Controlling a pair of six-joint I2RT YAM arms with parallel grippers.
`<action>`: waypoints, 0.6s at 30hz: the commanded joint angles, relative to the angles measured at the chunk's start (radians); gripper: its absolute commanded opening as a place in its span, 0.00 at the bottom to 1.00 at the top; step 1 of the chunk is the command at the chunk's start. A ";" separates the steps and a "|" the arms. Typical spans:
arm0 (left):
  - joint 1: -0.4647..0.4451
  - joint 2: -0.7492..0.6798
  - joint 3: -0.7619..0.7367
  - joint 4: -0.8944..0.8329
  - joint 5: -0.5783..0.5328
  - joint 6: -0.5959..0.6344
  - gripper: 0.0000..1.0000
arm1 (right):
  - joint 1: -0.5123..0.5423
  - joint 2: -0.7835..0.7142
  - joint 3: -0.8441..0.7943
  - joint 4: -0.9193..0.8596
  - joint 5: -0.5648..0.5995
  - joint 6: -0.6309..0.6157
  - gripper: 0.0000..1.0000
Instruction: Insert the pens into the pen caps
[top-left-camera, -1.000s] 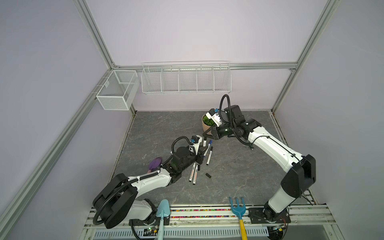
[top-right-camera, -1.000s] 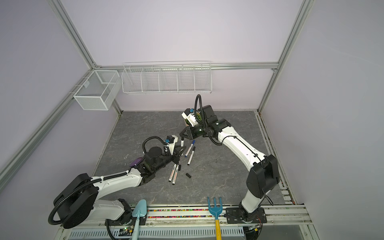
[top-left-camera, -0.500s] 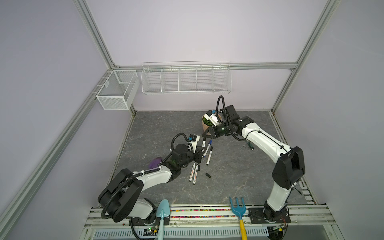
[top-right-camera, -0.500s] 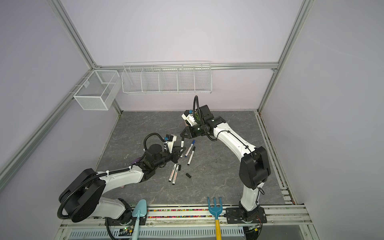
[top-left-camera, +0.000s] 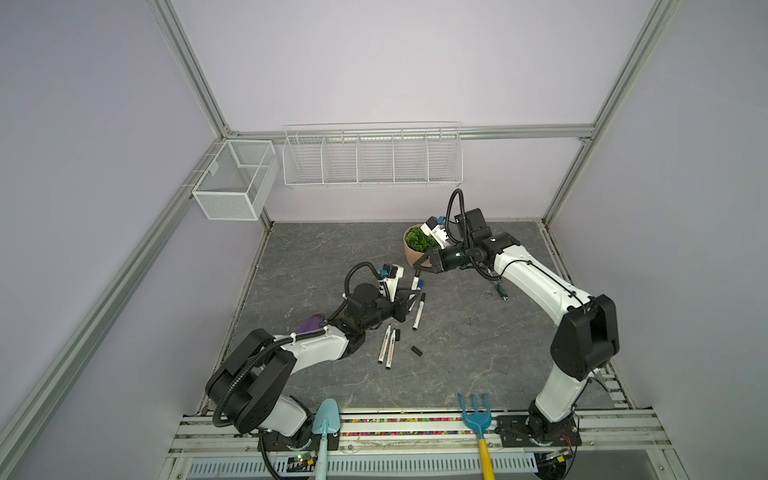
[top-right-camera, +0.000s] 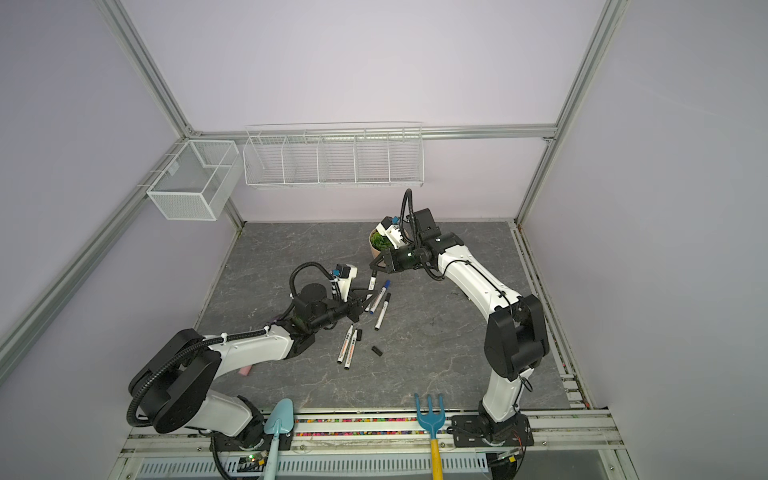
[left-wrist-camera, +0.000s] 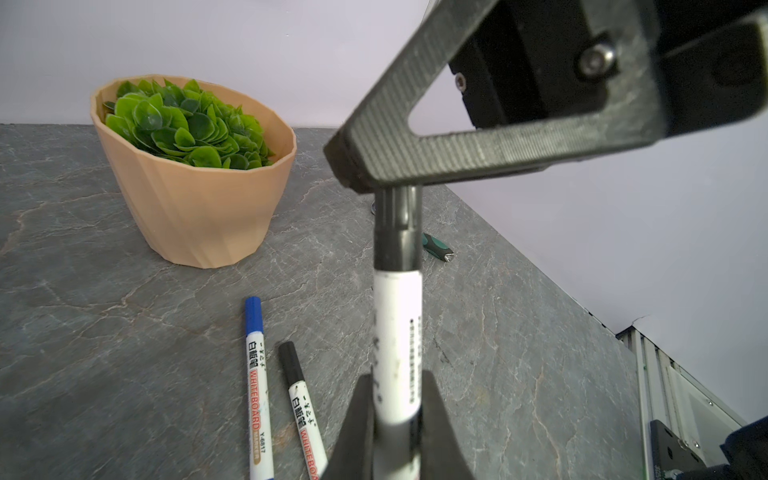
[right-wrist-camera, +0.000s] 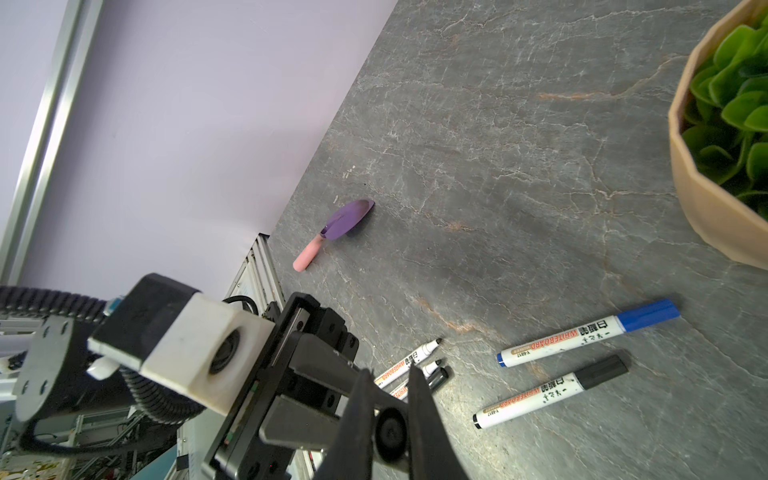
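I found the left gripper (left-wrist-camera: 397, 386) closed on a white pen (left-wrist-camera: 397, 332), held clear of the surface above the middle of the table (top-left-camera: 478, 332). The pen's long axis was tilted, running from that gripper up and away toward the back wall (top-left-camera: 374, 62). Its far end sat in a black cap (left-wrist-camera: 397, 224), which the closed right gripper (top-left-camera: 419, 268) was pinching. A blue-capped pen (left-wrist-camera: 254, 374) and a black-capped pen (left-wrist-camera: 302, 405) lay flat just beside it, caps toward the potted plant (left-wrist-camera: 195, 174). The table was grey veined stone and the walls were lilac.
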 joint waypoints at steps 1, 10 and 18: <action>0.037 -0.005 0.170 0.366 -0.132 -0.025 0.00 | 0.079 0.036 -0.085 -0.307 -0.021 -0.068 0.09; 0.104 0.023 0.274 0.351 -0.129 0.028 0.00 | 0.128 0.031 -0.137 -0.363 0.184 -0.120 0.07; 0.103 -0.018 0.242 0.309 -0.115 0.047 0.00 | 0.024 -0.015 -0.171 -0.233 -0.024 -0.017 0.08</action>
